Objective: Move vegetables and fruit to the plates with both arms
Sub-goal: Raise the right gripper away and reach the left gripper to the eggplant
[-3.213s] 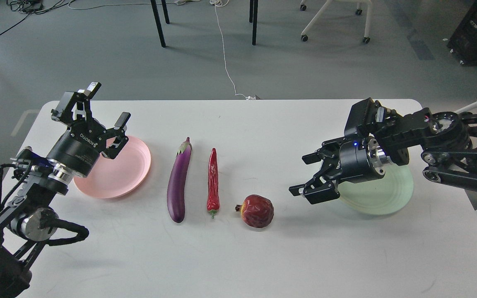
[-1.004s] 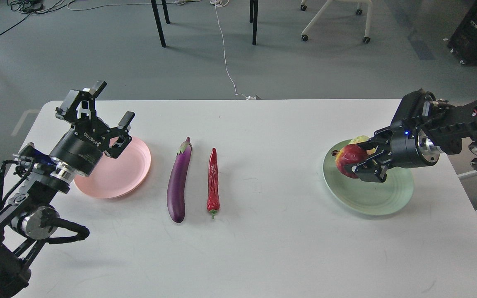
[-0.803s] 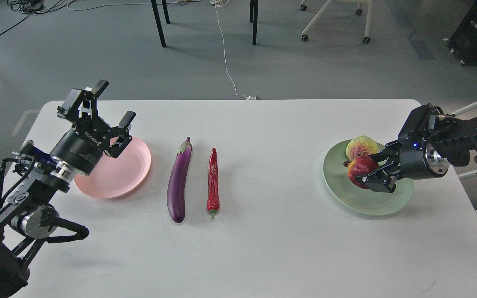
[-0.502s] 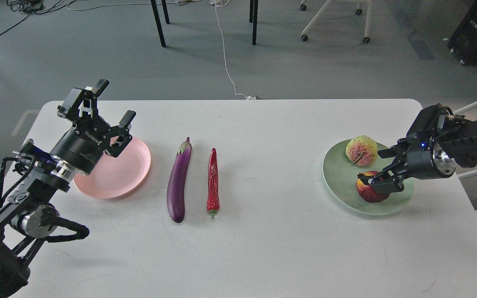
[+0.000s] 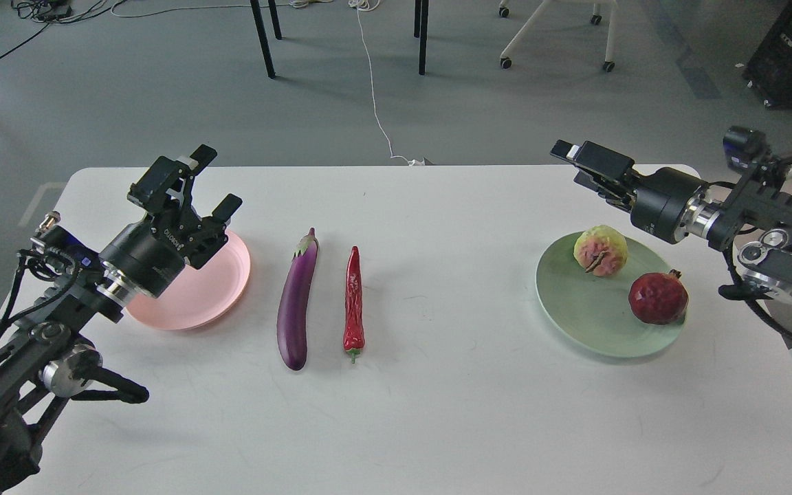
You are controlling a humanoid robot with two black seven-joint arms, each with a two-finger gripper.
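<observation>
Left claw (image 5: 200,180) spread empty above pink plate (image 5: 196,302), right claw (image 5: 585,163) raised, grip unclear.

A lab or office is showing: grey carpet floor (image 5: 128,89), trailing black cables (image 5: 45,9), a white wheeled chair (image 5: 557,31).

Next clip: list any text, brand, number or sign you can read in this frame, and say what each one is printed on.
"ROBOTIQ": white lettering on the black body of the left claw, seen upside down and only partly sharp.
A small line of print on the round wrist housing below that claw: too small to read.
Right claw: no lettering visible.
Pink plate, green plate, eggplant, chili, table: no text.
</observation>
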